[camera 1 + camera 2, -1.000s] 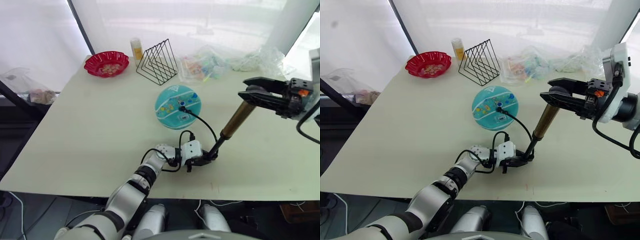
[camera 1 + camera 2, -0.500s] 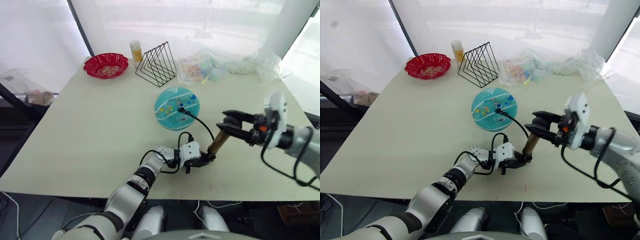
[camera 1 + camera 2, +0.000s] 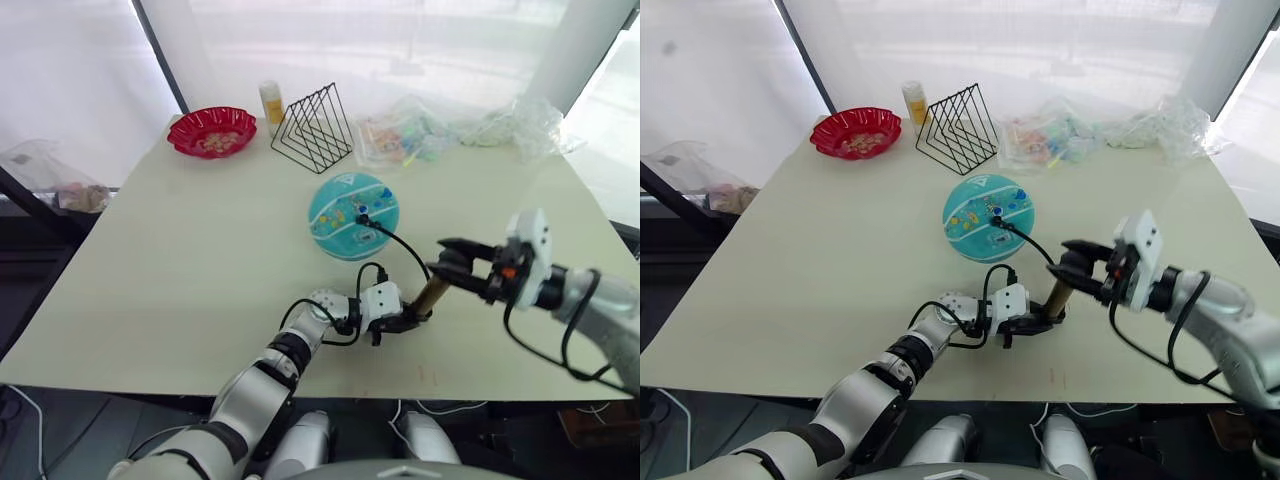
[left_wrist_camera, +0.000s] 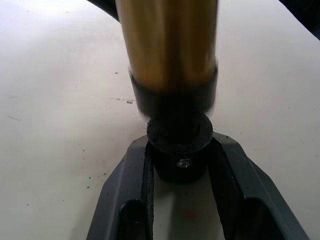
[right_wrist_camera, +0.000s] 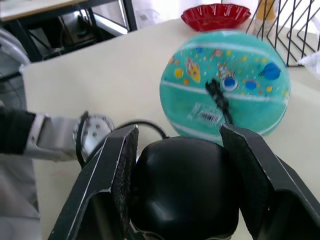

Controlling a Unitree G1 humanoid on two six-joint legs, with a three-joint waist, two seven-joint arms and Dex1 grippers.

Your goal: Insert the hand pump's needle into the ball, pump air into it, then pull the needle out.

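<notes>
Head pair looks down over the table [image 3: 180, 260]; wrist views sit close, sharing the hand pump [image 4: 170, 60].

No text can be read; a white label on the ball [image 5: 224, 90] is too blurred.

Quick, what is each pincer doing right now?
Left pincer: shut on the hand pump's base.
Right pincer: shut on the pump's handle.
</notes>
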